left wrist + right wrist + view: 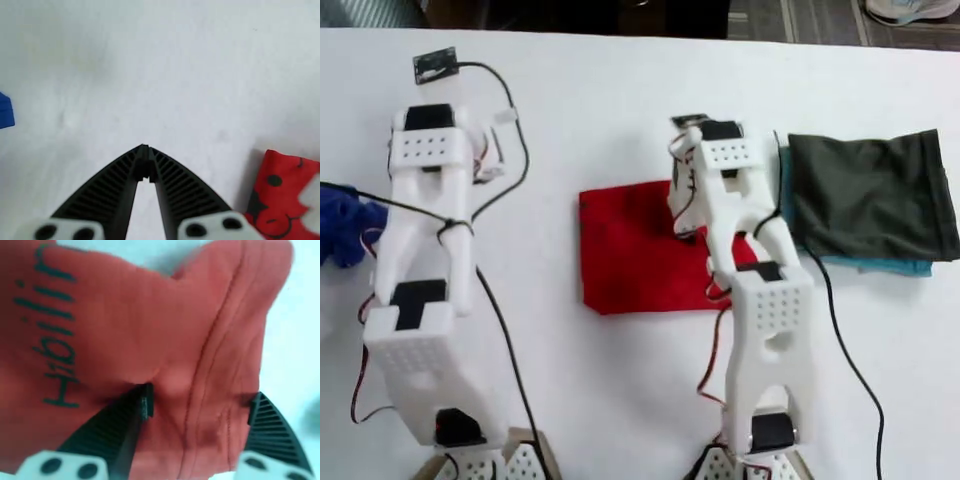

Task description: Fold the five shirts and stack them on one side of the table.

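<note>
The right claw (pixel 200 405) is spread wide astride a ridge of the rumpled red cloth shirt (pixel 630 250). The left claw (pixel 145 162), tips pressed together on nothing, hangs above the white worktop (pixel 620 120) beside that shirt.

Two white printed-plastic arms with black motors and loose wiring

The left white plastic arm (pixel 410 355) and the right white plastic arm (pixel 772 312) have blocky shells drilled with grids of small round holes, black servo blocks (pixel 420 300) at the joints, and thin red wires (pixel 360 385) alongside thick black cables (pixel 503 340). The left gripper (pixel 145 167) and the right gripper (pixel 200 404) have black, ribbed, triangular fingers on white bases with dark screw holes.
</note>
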Robot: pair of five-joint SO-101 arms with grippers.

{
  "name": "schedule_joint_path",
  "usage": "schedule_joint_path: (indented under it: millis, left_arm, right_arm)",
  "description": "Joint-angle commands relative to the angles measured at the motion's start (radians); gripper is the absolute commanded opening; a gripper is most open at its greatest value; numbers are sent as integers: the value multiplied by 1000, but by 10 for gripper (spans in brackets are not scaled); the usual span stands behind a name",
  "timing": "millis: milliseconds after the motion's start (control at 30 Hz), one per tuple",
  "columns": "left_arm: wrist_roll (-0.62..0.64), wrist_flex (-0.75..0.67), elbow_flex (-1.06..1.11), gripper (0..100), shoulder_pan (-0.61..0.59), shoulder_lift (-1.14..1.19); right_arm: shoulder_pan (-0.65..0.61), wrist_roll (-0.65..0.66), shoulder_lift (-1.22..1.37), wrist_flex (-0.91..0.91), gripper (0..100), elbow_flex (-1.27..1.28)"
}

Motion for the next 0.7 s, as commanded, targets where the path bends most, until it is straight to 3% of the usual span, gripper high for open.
schedule_joint_path:
  millis: [0,267,333,467,667]
  left_arm:
    - [8,-17,-2,27,-9,-61]
    - [6,-163,94,27,-14,-60]
    - [2,-222,157,27,-15,-61]
    - [2,-298,226,27,-54,-68]
    - [3,-301,226,27,-77,-68]
  right_arm:
    - [28,34,61,35,305,-3]
    - [4,129,96,51,301,-5]
    - [-13,172,97,59,250,-5]
    - [-27,232,97,54,28,-5]
    - [-19,230,97,64,21,-5]
